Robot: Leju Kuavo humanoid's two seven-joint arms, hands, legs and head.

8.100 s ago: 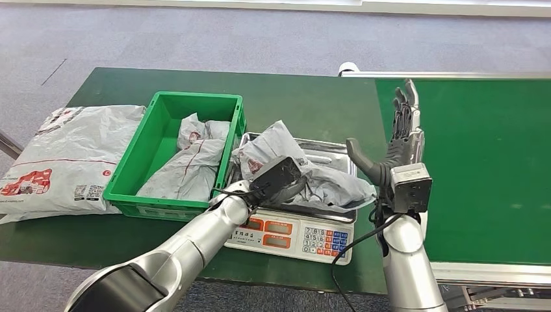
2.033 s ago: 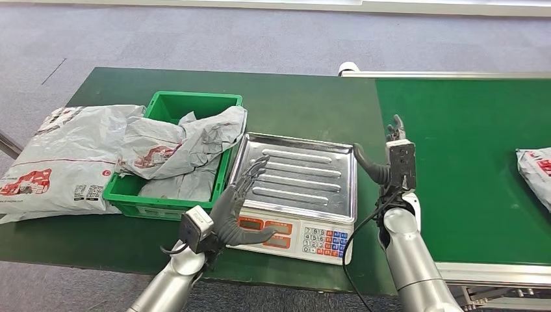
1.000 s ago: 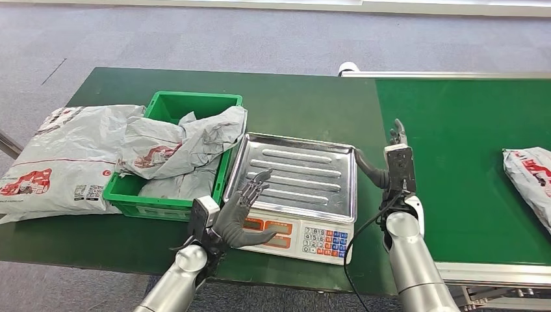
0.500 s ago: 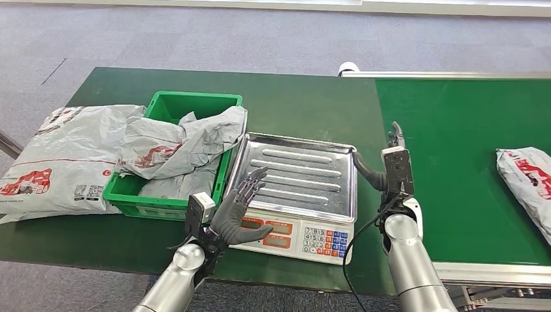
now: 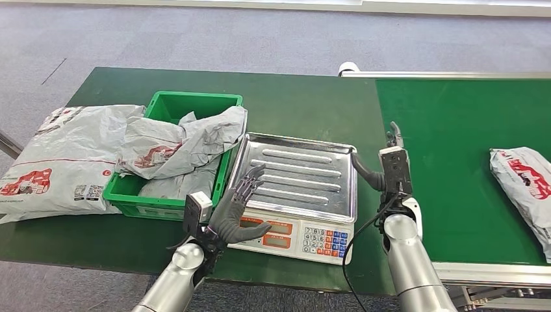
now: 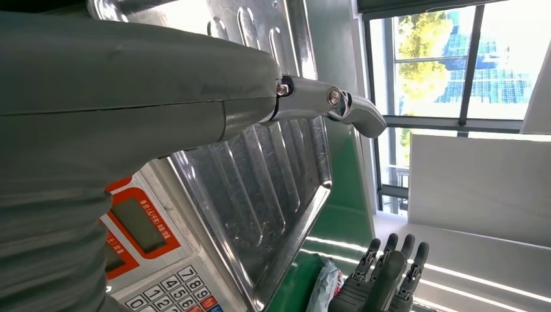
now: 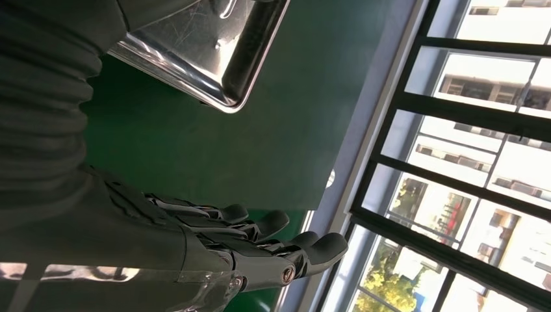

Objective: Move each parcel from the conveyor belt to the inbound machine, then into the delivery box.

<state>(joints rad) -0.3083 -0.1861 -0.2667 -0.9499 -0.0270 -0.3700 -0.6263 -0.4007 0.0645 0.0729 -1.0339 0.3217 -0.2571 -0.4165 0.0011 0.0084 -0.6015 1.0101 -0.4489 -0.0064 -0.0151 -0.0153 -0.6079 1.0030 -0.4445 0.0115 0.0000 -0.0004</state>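
Left hand (image 5: 235,211) and right hand (image 5: 383,170) apparently empty, fingers spread.

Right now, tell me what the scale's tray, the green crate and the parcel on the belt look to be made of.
Scale tray: looks like bare metal, likely stainless steel; shiny, ribbed and reflective.
Green crate: seems moulded rigid plastic, with a uniform green gloss and thick rim.
Parcel on the belt: apparently thin grey plastic film, a crinkled mailer with red print.

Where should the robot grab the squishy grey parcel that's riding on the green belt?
Probably at its near left end, coming down from above. The parcel lies flat and soft on the conveyor belt, so nothing sticks up to pinch. The right robot hand is open and stands on that side, closest to that end.
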